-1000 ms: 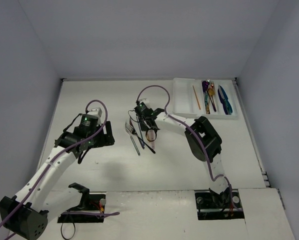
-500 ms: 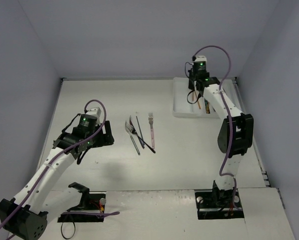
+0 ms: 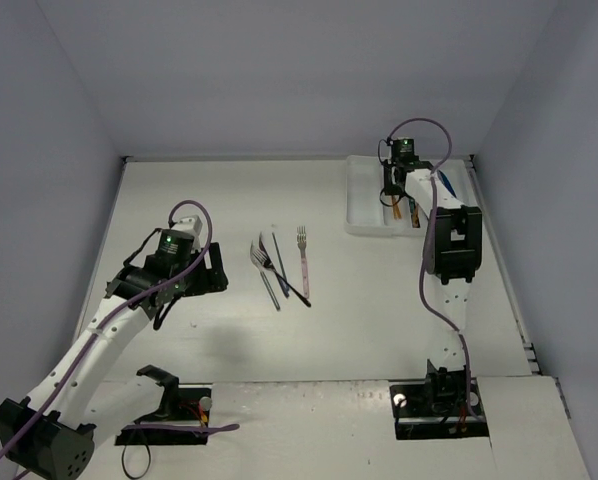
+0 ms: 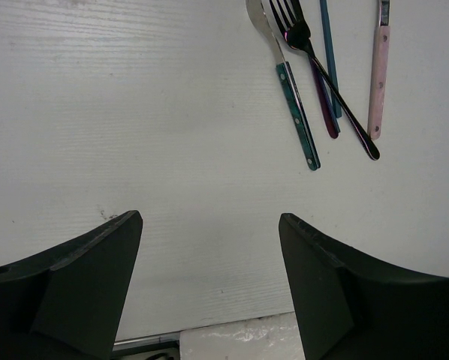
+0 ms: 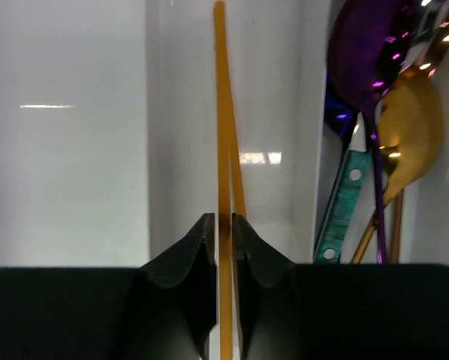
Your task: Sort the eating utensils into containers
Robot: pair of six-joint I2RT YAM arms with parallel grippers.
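Observation:
My right gripper (image 3: 395,192) hangs over the white tray (image 3: 364,195) at the back right. In the right wrist view it (image 5: 224,219) is opening around a copper-gold stick (image 5: 222,112) along a narrow compartment, with a second copper-gold stick (image 5: 238,191) lying under it. The compartment to the right holds a purple spoon (image 5: 363,45), a gold spoon (image 5: 408,112) and a teal handle (image 5: 341,210). Several utensils (image 3: 277,265) lie on the table's middle, among them a pink-handled fork (image 3: 303,260). My left gripper (image 3: 211,272) is open and empty to their left; the left wrist view shows it (image 4: 209,221) above bare table.
The left wrist view shows a teal-handled utensil (image 4: 298,127), a dark purple fork (image 4: 329,71), a blue stick (image 4: 328,52) and the pink-handled fork (image 4: 378,75) lying close together, partly crossed. The tray's leftmost wide compartment (image 5: 67,150) is bare. Blue utensils (image 3: 447,185) lie in its right compartment.
My right arm has swung from the utensil pile on the table to the tray, carrying the copper-gold stick, then folded lower over it. The left arm has barely moved.

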